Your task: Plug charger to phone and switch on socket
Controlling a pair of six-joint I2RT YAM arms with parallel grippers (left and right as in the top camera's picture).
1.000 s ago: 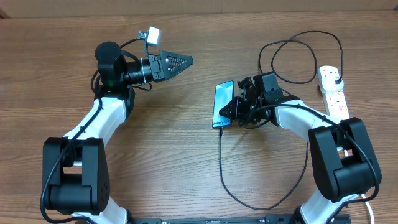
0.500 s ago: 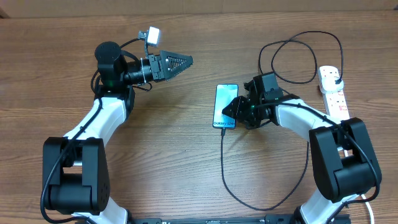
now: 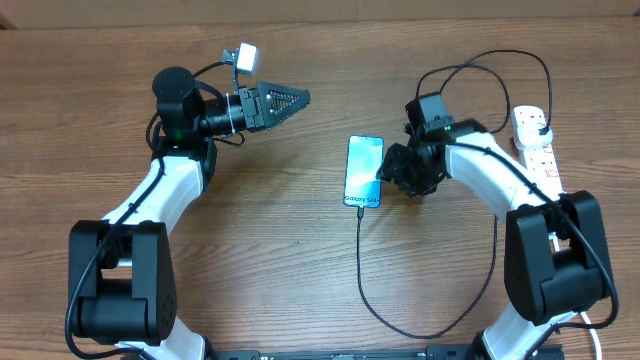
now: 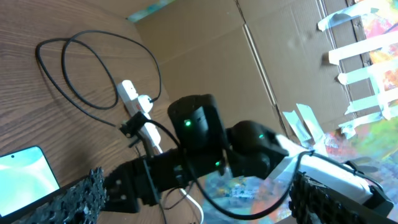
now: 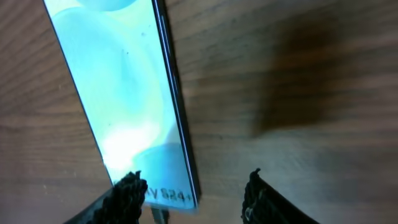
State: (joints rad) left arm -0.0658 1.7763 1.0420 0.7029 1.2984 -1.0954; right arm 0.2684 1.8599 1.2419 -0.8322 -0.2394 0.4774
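The phone [image 3: 363, 171] lies flat on the table with its blue-teal screen up. It also shows in the right wrist view [image 5: 118, 93] and the left wrist view [image 4: 25, 177]. The charger's thin black cable [image 3: 358, 260] has its connector [image 5: 158, 216] at the phone's bottom edge. The cable loops round to a white plug [image 3: 538, 123] in the white socket strip [image 3: 543, 160]. My right gripper [image 3: 385, 173] is open and empty, just above the phone's lower right corner [image 5: 193, 190]. My left gripper [image 3: 292, 98] is open, empty and raised far to the left [image 4: 202, 205].
The cable makes a wide loop [image 3: 485, 90] at the back right and another near the front edge [image 3: 410, 332]. A cardboard wall [image 4: 205, 56] stands behind the table. The socket strip also shows in the left wrist view [image 4: 134, 99].
My right gripper has drawn back to the right off the phone and its wrist has risen. The phone's screen, partly covered before, now shows whole. The left arm has not moved.
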